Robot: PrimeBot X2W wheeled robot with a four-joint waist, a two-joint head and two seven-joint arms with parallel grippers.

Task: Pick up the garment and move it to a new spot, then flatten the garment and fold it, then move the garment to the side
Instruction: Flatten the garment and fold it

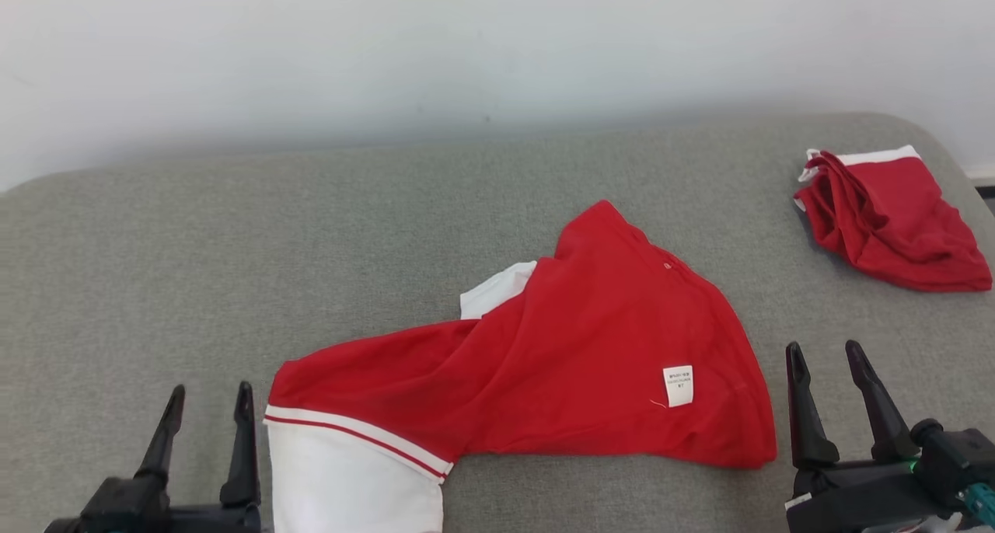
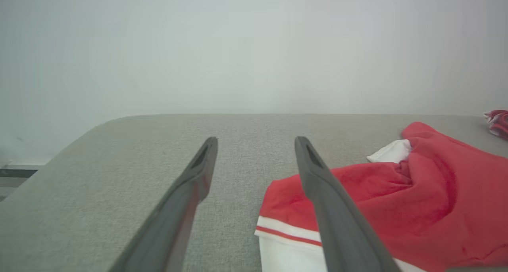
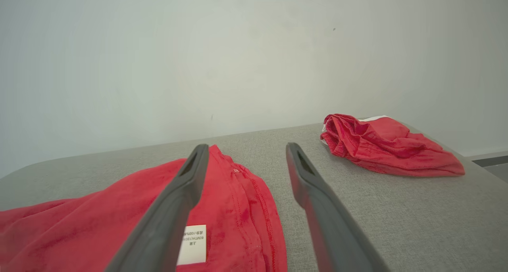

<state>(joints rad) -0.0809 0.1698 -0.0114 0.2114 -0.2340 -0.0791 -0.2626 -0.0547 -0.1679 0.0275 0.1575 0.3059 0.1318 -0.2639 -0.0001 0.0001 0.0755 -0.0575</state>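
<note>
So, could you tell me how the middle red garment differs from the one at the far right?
The middle garment lies spread out; the far-right garment is bunched into a smaller heap. The middle garment shows a white label and a broad white panel; the far-right garment, a thin white edge. Both are red.

Crumpled red bundle [image 1: 894, 222] on grey upholstery [image 1: 233, 269]

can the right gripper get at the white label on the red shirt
Probably yes: the right gripper stands open just right of the garment, and the white label lies face up near that edge, with nothing between them.
</note>
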